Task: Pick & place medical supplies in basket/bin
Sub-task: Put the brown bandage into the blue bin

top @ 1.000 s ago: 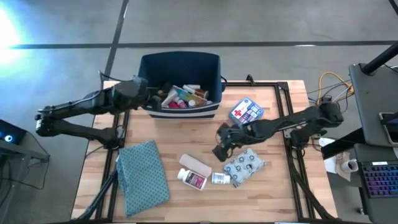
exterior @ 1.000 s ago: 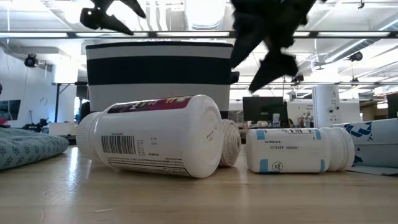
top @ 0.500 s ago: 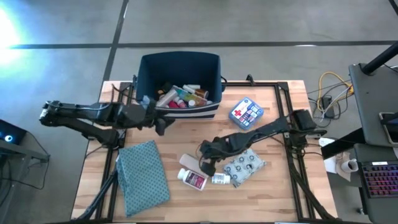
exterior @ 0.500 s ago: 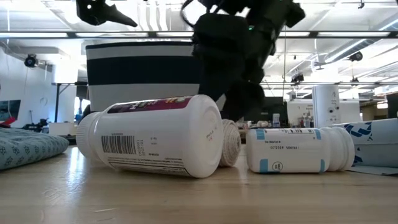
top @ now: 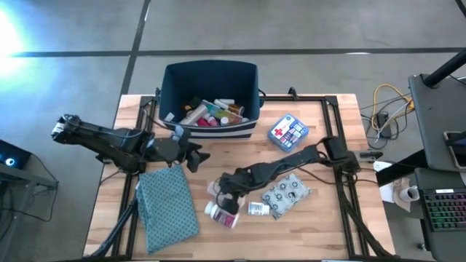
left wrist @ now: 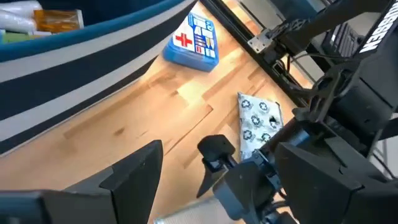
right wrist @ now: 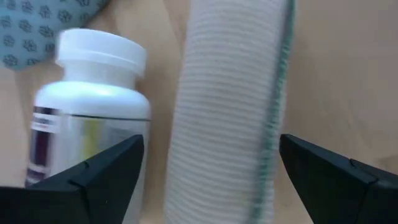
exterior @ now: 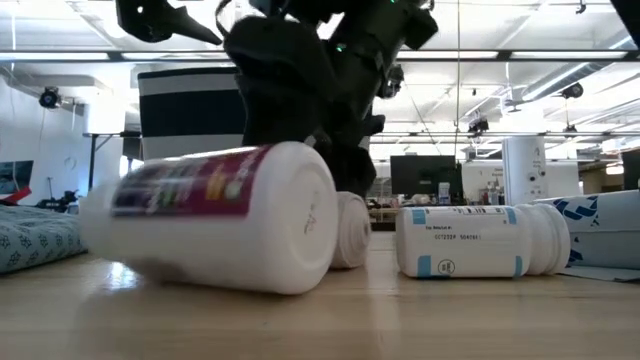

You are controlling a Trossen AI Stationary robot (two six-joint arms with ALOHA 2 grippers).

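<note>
A wooden table is seen from above, with a dark navy bin at its far middle edge, already holding several supplies. Near the table's middle, the right gripper is lowered with its fingers spread wide to either side of a tan bandage roll; no grip is made yet. Just beside the roll lies a large white pill bottle with a purple label, shown blurred in the low view, so it is judged to be rolling from a nudge. The left gripper hovers partly open and empty between the bin and a folded teal cloth, close to the right gripper. A smaller white bottle and a grey patterned pouch lie to the right of the roll, and a blue-white red-cross box lies farther off, right of the bin. The chief risk is judged to be one spread finger landing on the large bottle, which could be pushed toward the near edge or pinched along with the roll. A second risk is contact between the two arms, since they work close together. Open table is available at the right and along the near edge; the path back to the bin passes beside the left arm.
</note>
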